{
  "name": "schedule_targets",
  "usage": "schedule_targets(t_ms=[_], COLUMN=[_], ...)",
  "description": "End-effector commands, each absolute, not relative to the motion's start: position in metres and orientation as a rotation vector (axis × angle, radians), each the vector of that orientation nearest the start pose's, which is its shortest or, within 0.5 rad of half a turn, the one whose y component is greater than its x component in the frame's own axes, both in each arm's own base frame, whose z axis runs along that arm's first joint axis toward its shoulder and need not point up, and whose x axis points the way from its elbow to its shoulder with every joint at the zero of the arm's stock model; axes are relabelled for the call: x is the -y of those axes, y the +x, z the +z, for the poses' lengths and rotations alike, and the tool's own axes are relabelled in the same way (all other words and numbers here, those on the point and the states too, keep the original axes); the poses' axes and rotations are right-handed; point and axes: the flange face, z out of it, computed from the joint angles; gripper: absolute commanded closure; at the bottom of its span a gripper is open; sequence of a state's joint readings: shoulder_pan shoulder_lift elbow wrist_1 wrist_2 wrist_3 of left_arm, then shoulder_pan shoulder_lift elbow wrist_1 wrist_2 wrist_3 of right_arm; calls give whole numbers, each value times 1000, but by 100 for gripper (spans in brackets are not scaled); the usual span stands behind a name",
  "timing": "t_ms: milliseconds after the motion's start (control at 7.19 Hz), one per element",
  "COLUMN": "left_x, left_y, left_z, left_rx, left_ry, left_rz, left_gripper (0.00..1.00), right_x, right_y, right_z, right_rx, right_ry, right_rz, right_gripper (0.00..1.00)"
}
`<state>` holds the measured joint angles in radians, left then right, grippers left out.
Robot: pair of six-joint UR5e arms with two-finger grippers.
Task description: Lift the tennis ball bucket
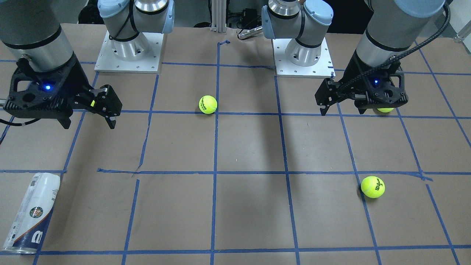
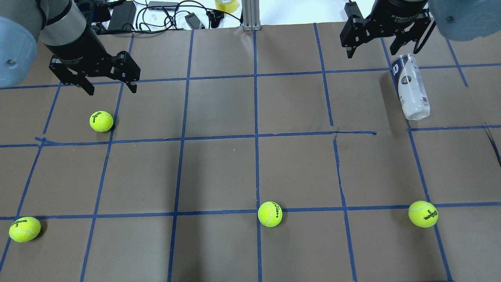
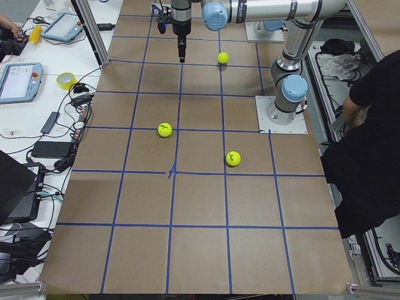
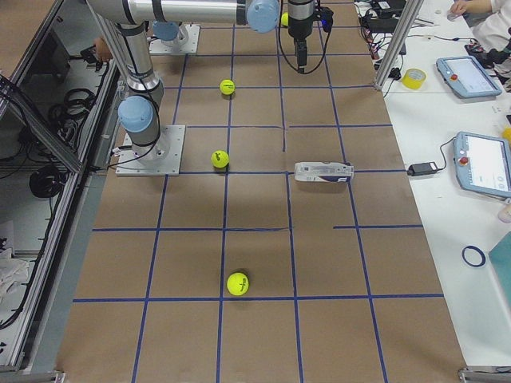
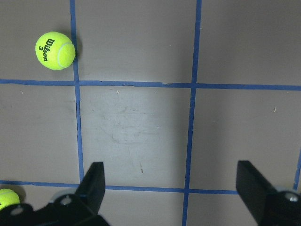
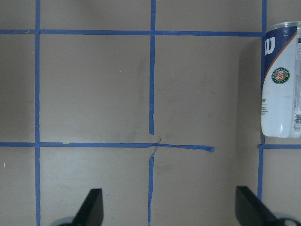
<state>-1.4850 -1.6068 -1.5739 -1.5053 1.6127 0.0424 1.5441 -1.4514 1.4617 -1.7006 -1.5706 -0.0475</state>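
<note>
The tennis ball bucket [image 2: 411, 88] is a clear tube with a white-and-navy label. It lies on its side at the table's far right, and it also shows in the front view [image 1: 31, 213], the right side view [image 4: 323, 171] and the right wrist view [image 6: 282, 80]. My right gripper [image 2: 371, 53] is open and empty. It hovers above the table just left of the bucket's far end, apart from it. Its fingers [image 6: 91, 209] frame bare table. My left gripper [image 2: 111, 89] is open and empty at the far left, above bare table, with a tennis ball [image 2: 101, 121] off to the side.
Three more yellow tennis balls lie on the brown, blue-taped table: near left [image 2: 24, 229], near middle [image 2: 270, 213] and near right [image 2: 422, 214]. Both arm bases [image 1: 128, 51] stand at the robot's edge. Cables and a tape roll [image 2: 226, 4] lie beyond the far edge.
</note>
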Motion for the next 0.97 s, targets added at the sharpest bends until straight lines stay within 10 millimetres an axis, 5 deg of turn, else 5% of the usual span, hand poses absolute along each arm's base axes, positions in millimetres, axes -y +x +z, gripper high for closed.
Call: schedule_targets(t_ms=[0, 278, 417, 835], left_x=[519, 519, 519, 518], left_y=[-85, -85, -85, -85], left_z=[475, 475, 475, 475], left_rx=[-3098, -3098, -3098, -3096], left_ry=[-72, -74, -74, -67], left_rz=[-36, -36, -34, -36], left_gripper=[0, 0, 0, 0], right_x=[557, 568, 598, 729], right_y=[118, 102, 64, -54], right_z=[492, 491, 485, 397], right_rx=[-3136, -3138, -3135, -3151], right_ry=[-29, 11, 109, 267], right_rz=[-178, -190, -184, -109], right_gripper=[0, 0, 0, 0])
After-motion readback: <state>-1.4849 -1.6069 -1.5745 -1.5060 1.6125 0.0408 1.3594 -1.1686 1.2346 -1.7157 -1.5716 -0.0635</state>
